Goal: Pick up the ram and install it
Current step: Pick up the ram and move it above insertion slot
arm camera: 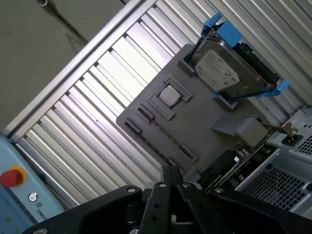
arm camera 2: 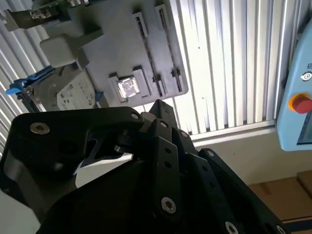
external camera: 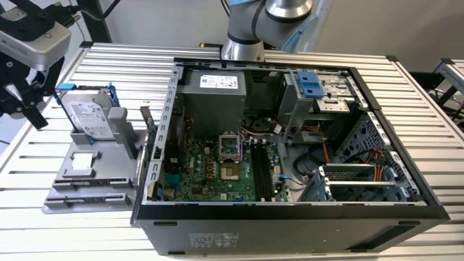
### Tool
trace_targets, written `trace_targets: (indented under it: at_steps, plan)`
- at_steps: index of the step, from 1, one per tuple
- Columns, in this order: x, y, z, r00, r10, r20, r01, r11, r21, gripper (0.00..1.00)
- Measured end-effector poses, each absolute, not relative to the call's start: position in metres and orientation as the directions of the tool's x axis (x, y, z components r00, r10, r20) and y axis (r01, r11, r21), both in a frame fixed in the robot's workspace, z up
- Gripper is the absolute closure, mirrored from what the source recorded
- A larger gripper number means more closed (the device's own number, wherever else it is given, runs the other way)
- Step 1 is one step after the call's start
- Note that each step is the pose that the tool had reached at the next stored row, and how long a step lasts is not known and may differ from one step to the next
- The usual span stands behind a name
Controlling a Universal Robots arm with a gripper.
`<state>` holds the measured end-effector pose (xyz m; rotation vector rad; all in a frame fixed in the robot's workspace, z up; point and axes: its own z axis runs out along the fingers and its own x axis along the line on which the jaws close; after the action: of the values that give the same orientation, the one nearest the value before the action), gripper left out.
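In the first wrist view the gripper (arm camera: pixel 170 169) hangs with its jaws together, near the grey holder (arm camera: pixel 204 131). The ram (arm camera: pixel 228 165) seems to sit in the holder's long narrow slots, away from the hard drive. The hard drive (arm camera: pixel 226 68) stands at the holder's far end.

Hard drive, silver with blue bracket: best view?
First wrist view: the silver hard drive in blue bracket shows whole, label facing. Exterior view: drive seen obliquely. Second wrist view: drive partly behind black wrist housing.
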<state>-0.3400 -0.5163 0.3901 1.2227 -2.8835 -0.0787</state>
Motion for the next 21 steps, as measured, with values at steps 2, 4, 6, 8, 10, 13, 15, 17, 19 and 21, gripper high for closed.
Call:
trace_targets:
  at_steps: [2,4,6,8,10,13,15,17,19,21]
  plan:
    - [-0.3400,-0.5163,0.3901,-0.668,-0.744,-0.012,-0.744,0.667,0.050,1.00]
    - [-0.3400,-0.5163,0.3901,-0.641,-0.767,-0.011,-0.767,0.640,0.049,1.00]
    - [-0.3400,-0.5163,0.3901,-0.613,-0.790,-0.010,-0.790,0.612,0.048,1.00]
    - [-0.3400,-0.5162,0.3902,-0.584,-0.811,-0.008,-0.811,0.584,0.046,1.00]
    - [-0.3400,-0.5163,0.3901,-0.556,-0.831,-0.004,-0.831,0.555,0.044,1.00]
    - [-0.3401,-0.5163,0.3901,-0.512,-0.859,0.001,-0.858,0.512,0.041,1.00]
    - [-0.3400,-0.5163,0.3901,-0.483,-0.876,0.003,-0.875,0.482,0.039,1.00]
    - [-0.3401,-0.5163,0.3902,-0.452,-0.892,0.004,-0.891,0.452,0.039,1.00]
    - [-0.3400,-0.5163,0.3901,-0.425,-0.905,0.005,-0.905,0.425,0.038,1.00]
    - [-0.3400,-0.5163,0.3901,-0.396,-0.918,0.006,-0.917,0.396,0.038,1.00]
